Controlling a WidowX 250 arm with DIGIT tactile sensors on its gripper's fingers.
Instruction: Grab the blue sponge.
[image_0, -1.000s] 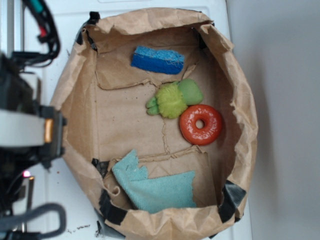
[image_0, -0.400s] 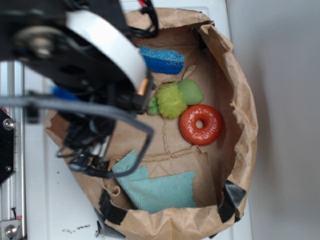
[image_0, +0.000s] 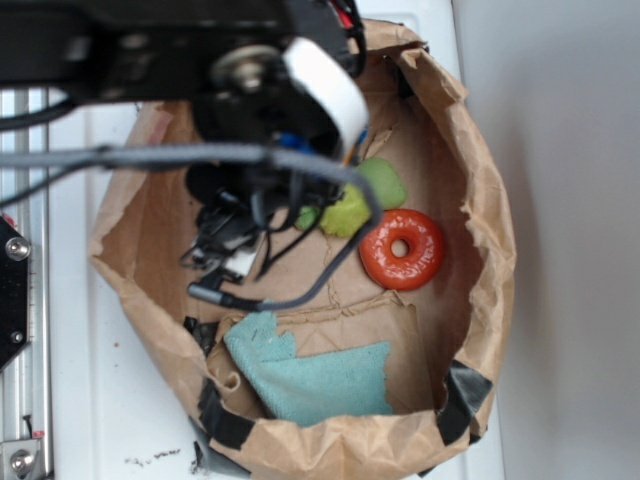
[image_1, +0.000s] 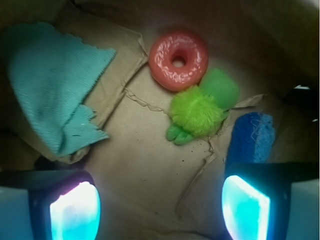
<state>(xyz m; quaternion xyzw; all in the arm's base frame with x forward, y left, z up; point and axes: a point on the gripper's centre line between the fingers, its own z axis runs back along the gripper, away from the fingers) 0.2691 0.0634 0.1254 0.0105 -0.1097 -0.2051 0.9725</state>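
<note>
The blue sponge (image_1: 252, 137) lies on the brown paper floor at the right of the wrist view, its long side running away from the camera. Its near end sits just above my right finger pad (image_1: 245, 207). My gripper (image_1: 160, 207) hovers open over bare paper, nothing between the pads, with the sponge off to its right side. From the exterior camera the arm covers the sponge, and the gripper (image_0: 222, 250) hangs inside the bag left of centre.
A fuzzy lime-green toy (image_1: 197, 110) (image_0: 355, 200) lies just left of the sponge, with an orange ring (image_1: 178, 60) (image_0: 402, 249) beyond it. A pale teal cloth (image_1: 52, 85) (image_0: 310, 375) lies at the other end. The crumpled paper bag wall (image_0: 490, 250) surrounds everything.
The arm has swung from the left edge over the bag and further right, now covering the blue sponge in the exterior view. The objects in the bag have not moved.
</note>
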